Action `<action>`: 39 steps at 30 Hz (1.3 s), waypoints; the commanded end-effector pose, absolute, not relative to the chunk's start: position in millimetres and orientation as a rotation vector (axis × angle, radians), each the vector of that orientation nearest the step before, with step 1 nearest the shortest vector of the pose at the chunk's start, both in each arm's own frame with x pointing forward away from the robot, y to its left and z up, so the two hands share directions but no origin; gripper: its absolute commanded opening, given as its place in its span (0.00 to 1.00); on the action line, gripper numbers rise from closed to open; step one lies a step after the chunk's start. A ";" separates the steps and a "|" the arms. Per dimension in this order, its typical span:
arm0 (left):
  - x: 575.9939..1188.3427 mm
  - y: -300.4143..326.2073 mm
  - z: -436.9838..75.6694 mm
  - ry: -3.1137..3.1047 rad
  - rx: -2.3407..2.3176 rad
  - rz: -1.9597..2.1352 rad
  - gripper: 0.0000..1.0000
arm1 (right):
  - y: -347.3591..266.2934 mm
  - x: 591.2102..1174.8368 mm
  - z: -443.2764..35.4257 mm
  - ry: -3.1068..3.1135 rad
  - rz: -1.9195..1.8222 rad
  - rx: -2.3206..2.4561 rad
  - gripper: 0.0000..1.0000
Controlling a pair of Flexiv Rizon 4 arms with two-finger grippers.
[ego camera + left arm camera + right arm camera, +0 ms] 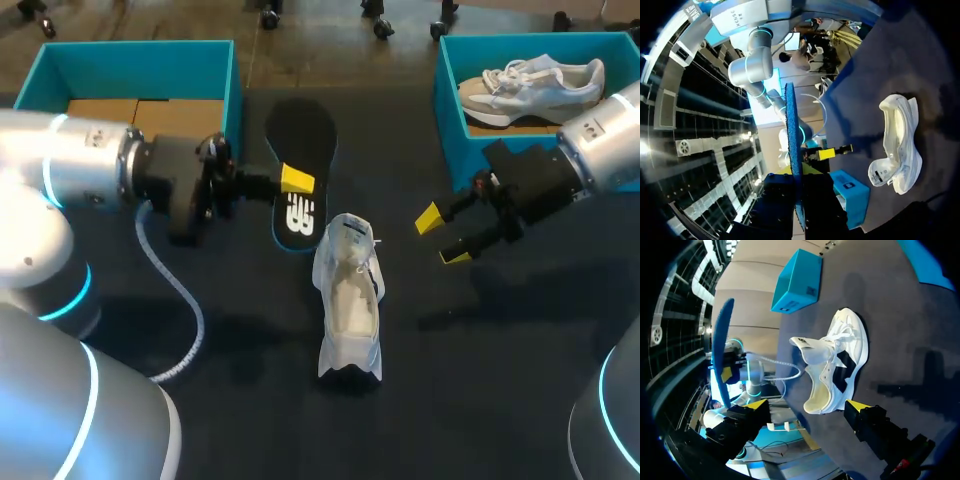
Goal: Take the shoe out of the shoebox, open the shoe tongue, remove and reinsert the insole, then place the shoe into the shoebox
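Left tool (297, 182) is clamped on the black, blue-edged insole (302, 150) about midway along its length, with one yellow tip showing on the upper face. The insole is held off the dark surface (480, 380), at roughly 11 o'clock from the white shoe (350, 300). From the left wrist the insole (791, 150) shows edge-on, running straight out ahead between the fingers, with the white shoe (900, 145) off to one side on the surface. Right tool (445, 238) hangs at about 2 o'clock from the shoe, its two yellow tips spread apart with nothing between them. From the right wrist, the right tool (807, 405) looks down on the shoe (832, 365). The shoe lies near the middle of the surface, outside both boxes, with its tongue (350, 235) pulled open toward 12 o'clock and its pale inside showing. One teal shoebox (140, 70) sits at 10 o'clock. Another teal shoebox (450, 90), at 2 o'clock, holds a second shoe (535, 85).
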State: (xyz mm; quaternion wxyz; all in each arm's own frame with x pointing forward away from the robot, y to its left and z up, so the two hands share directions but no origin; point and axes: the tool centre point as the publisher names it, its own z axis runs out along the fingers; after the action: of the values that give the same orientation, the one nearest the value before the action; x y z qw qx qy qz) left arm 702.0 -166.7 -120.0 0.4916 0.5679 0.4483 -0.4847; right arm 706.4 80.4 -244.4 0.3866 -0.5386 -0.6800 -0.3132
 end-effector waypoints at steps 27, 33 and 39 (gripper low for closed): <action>690.5 -185.5 -159.0 1.090 1.391 -1.093 0.00 | 96.2 727.4 -217.0 -1.641 -1.057 -1.472 1.00; 694.1 -194.0 -177.1 1.109 1.366 -1.127 0.00 | 107.4 735.5 -214.2 -1.601 -1.093 -1.461 1.00; 694.5 -199.2 -181.7 1.118 1.369 -1.130 0.00 | 123.3 748.2 -206.4 -1.633 -1.107 -1.405 1.00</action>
State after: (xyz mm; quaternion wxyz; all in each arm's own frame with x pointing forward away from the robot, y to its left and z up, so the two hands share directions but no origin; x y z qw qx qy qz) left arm 691.3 -192.5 -179.9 0.4975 0.5657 0.4633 -0.4666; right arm 735.1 111.5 -205.3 0.3471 -0.5486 -0.6250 -0.4335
